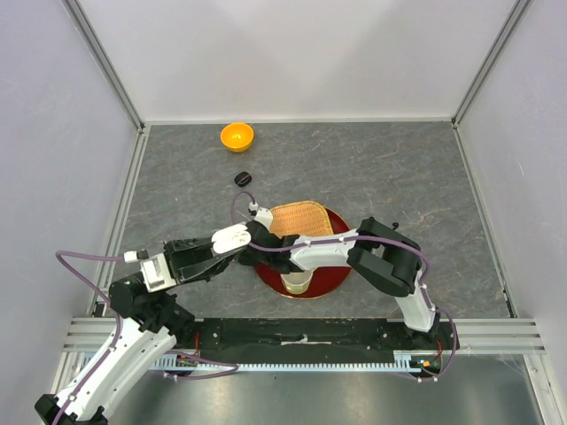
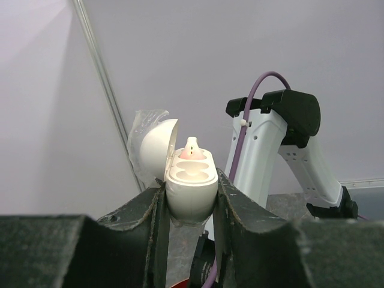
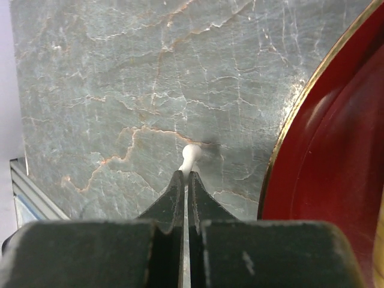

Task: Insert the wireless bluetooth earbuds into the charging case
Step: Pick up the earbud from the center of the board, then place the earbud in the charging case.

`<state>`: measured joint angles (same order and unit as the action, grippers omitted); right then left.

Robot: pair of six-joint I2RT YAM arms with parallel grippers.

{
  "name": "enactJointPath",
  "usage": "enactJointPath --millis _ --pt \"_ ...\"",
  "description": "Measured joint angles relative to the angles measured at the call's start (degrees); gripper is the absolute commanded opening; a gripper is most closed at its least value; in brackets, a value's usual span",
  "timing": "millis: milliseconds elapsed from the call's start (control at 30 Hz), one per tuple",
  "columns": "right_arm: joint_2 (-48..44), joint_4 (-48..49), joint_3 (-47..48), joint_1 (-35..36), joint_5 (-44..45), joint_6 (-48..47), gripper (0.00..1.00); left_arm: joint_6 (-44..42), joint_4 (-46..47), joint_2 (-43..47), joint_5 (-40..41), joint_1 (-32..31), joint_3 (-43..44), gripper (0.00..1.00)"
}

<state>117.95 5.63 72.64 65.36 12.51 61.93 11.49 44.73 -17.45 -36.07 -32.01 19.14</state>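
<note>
My left gripper (image 2: 191, 193) is shut on the white charging case (image 2: 191, 180), held upright with its lid (image 2: 157, 147) swung open to the left. The near slot of the case is bare; a small white piece (image 2: 191, 146) stands in the far slot, seemingly an earbud. In the top view the charging case (image 1: 232, 237) sits at the left gripper's tip, beside the red plate. My right gripper (image 3: 186, 174) is shut on the stem of a white earbud (image 3: 191, 153), just above the grey tabletop left of the plate. The black earbuds are not in view.
A red plate (image 1: 330, 282) with a gold rim carries a wicker tray (image 1: 299, 219) and a white cup (image 1: 298, 282). An orange bowl (image 1: 236, 135) and a small black object (image 1: 243, 178) lie further back. White walls close in three sides of the table.
</note>
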Motion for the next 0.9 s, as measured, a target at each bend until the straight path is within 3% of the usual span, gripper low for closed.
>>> enactJointPath --millis 200,500,667,900 --pt "-5.55 8.26 -6.60 -2.10 -4.17 -5.60 0.00 -0.31 -1.14 0.57 0.22 0.00 0.00 0.02" --pt "-16.46 22.23 -15.58 -9.55 -18.40 -14.78 0.00 -0.50 -2.27 1.25 1.55 0.00 0.00 0.02" --pt "-24.65 22.34 -18.32 -16.24 -23.21 -20.37 0.00 -0.55 -2.47 1.27 1.86 0.00 0.00 0.02" --pt "-37.48 10.16 -18.40 -19.61 -21.92 -31.98 0.00 -1.53 -3.19 0.68 2.73 0.00 0.00 0.02"
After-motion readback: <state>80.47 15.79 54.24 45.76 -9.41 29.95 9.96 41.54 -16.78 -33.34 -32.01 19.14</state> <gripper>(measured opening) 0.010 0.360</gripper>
